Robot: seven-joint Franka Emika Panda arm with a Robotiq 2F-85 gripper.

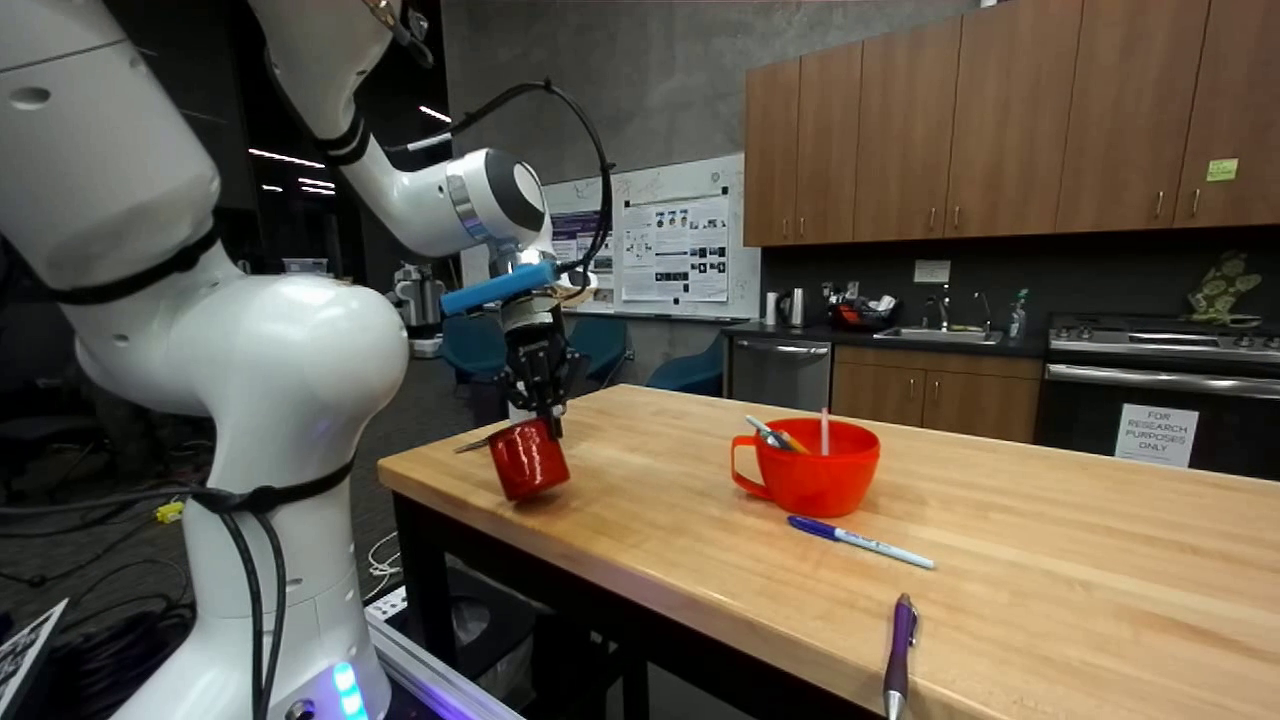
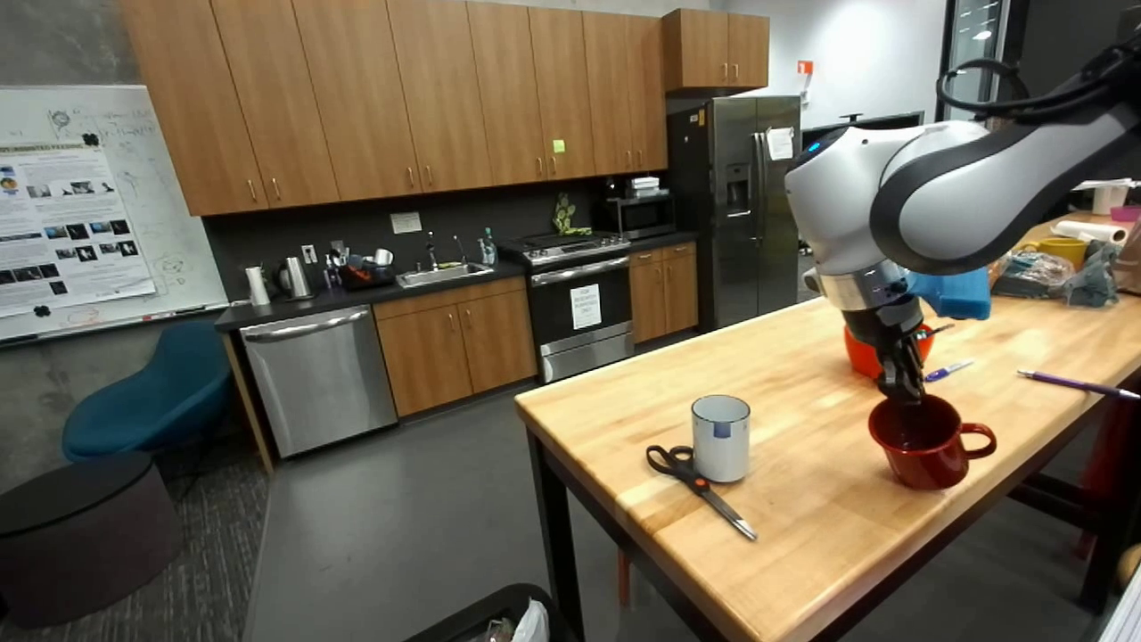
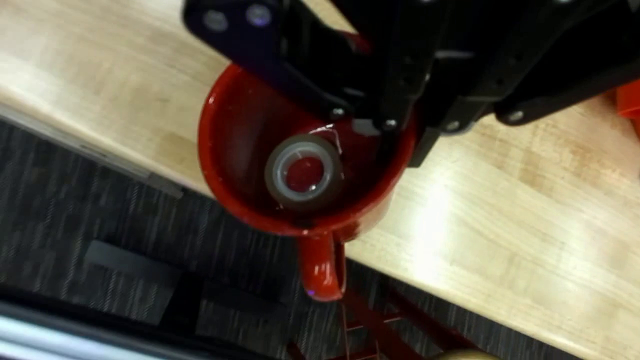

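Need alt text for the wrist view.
A black gripper pinches one side of a red mug, seen from above, with what looks like a tape roll inside. The handle shows against dark floor beyond the edge of a wooden table.

In an exterior view, black-handled scissors (image 2: 701, 486) lie beside a white cup (image 2: 722, 450), left on the worktop (image 2: 829, 553); far behind, a refrigerator (image 2: 735, 267).

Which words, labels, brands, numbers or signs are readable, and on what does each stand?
"FOR RESEARCH PURPOSES ONLY": paper on the oven.
Too small or blurred to read: any writing on the posters, whiteboard, green note, notice above the sink, fridge sheet and blue marker.
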